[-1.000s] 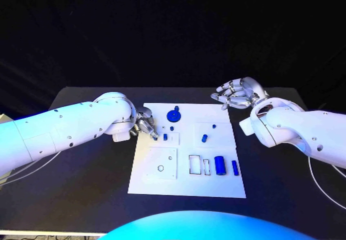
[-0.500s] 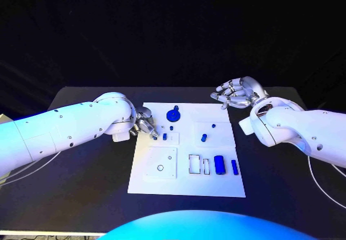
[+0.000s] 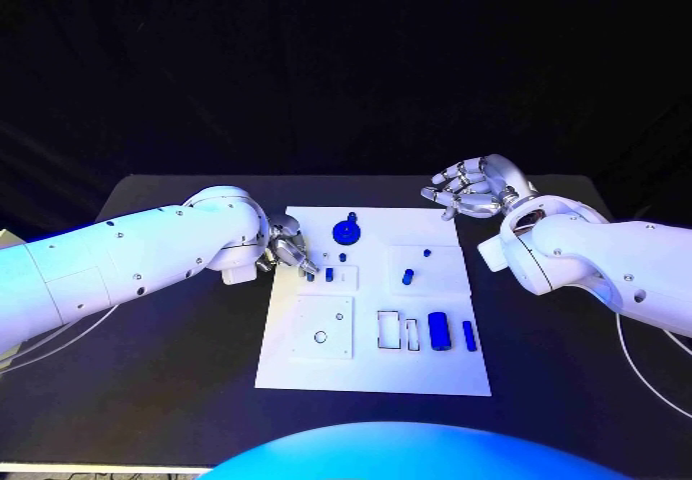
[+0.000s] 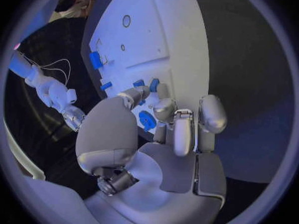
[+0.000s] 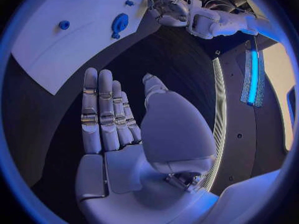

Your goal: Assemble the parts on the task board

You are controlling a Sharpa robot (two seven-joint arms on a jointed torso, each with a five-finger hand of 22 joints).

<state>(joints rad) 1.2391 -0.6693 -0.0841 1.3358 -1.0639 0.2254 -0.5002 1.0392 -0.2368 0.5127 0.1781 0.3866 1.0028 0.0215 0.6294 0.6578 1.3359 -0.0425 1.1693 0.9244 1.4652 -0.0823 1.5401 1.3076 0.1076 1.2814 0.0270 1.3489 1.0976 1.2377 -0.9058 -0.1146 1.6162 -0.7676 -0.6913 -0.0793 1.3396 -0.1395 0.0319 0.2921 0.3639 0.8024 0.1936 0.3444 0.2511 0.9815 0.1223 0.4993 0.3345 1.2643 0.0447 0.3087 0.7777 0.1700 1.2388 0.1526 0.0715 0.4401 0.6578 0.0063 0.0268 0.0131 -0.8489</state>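
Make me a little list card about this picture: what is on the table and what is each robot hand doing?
board: white rectangular task board in the middle of the black table
parts: small blue pieces on the board, including a round blue disc and a blue cylinder
left hand: fingertips at a small blue peg by the board's left edge
right hand: held open, apart from the board

A black table (image 3: 173,400) carries the scene, its top matte and dark. Behind the table's far edge hangs a black cloth backdrop (image 3: 346,90), creased in soft vertical folds. Bluish light falls across the table. Thin pale cables (image 3: 656,365) trail over the table's right side.
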